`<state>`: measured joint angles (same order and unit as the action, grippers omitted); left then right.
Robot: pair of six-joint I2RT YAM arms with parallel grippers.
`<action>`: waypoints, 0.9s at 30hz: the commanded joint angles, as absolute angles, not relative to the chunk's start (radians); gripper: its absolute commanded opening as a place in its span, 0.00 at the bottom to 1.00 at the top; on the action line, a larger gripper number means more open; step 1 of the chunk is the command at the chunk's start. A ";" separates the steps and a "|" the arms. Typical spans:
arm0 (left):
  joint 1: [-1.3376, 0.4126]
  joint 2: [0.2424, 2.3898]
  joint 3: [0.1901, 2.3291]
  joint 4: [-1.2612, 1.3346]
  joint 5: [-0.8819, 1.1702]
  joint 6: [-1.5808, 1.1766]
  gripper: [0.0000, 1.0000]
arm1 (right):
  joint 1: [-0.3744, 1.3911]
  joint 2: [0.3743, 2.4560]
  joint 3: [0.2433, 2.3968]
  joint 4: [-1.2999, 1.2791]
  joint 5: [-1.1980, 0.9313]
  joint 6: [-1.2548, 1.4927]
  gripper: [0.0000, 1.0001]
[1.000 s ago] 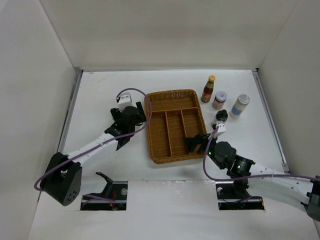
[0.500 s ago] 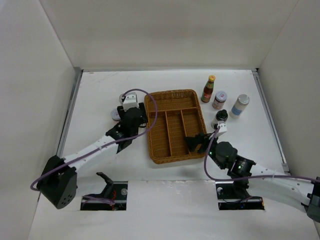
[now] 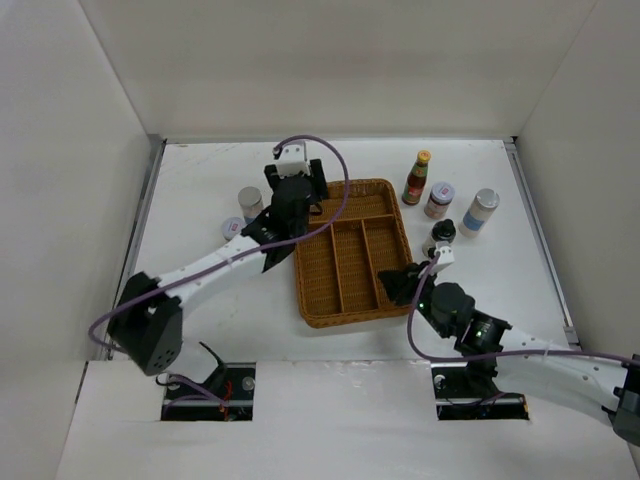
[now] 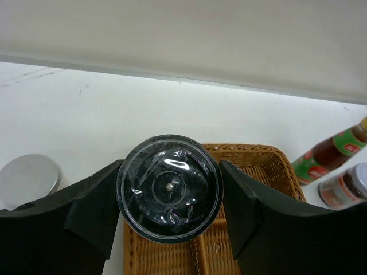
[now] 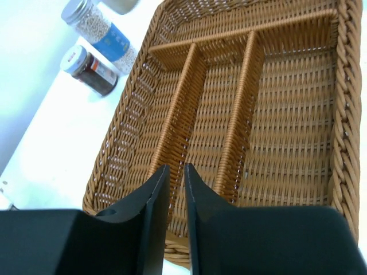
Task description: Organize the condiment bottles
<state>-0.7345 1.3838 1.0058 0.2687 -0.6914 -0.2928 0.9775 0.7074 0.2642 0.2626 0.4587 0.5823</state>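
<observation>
My left gripper (image 3: 300, 186) is shut on a black-capped bottle (image 4: 169, 195) and holds it above the far left corner of the wicker tray (image 3: 352, 188). Two grey-lidded jars (image 3: 250, 200) (image 3: 232, 228) stand left of the tray. On the tray's right stand a yellow-capped red sauce bottle (image 3: 417, 178), a red-labelled jar (image 3: 439, 200), a blue-labelled jar (image 3: 481, 212) and another black-capped bottle (image 3: 443, 233). My right gripper (image 5: 175, 172) is closed to a thin slit at the tray's near right. Its fingers are above the tray.
White walls enclose the table on three sides. The tray's compartments (image 5: 287, 114) hold nothing. In the right wrist view the two grey-lidded jars stand just outside the tray rim (image 5: 123, 137).
My left arm has swung from the table left of the tray toward the tray's far left corner, carrying the bottle. My right gripper has closed where it was.
</observation>
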 commanded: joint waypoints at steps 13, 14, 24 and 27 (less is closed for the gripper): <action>-0.640 1.761 1.221 0.422 -0.546 -0.302 0.35 | 1.039 0.787 0.324 0.203 0.482 0.603 0.57; -0.637 1.778 1.224 0.434 -0.545 -0.301 0.37 | 1.079 0.795 0.328 0.183 0.486 0.601 0.57; -0.617 1.803 1.220 0.462 -0.523 -0.304 0.86 | 1.369 0.897 0.462 -0.015 0.428 0.598 0.38; -0.639 1.734 1.184 0.460 -0.529 -0.304 0.95 | 1.361 0.948 0.466 -0.006 0.367 0.614 0.33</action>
<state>-0.6186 1.8423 1.1801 0.3878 -0.5373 -0.2989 1.3628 0.9150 0.4305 0.0231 0.4183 0.6003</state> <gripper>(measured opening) 0.937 0.344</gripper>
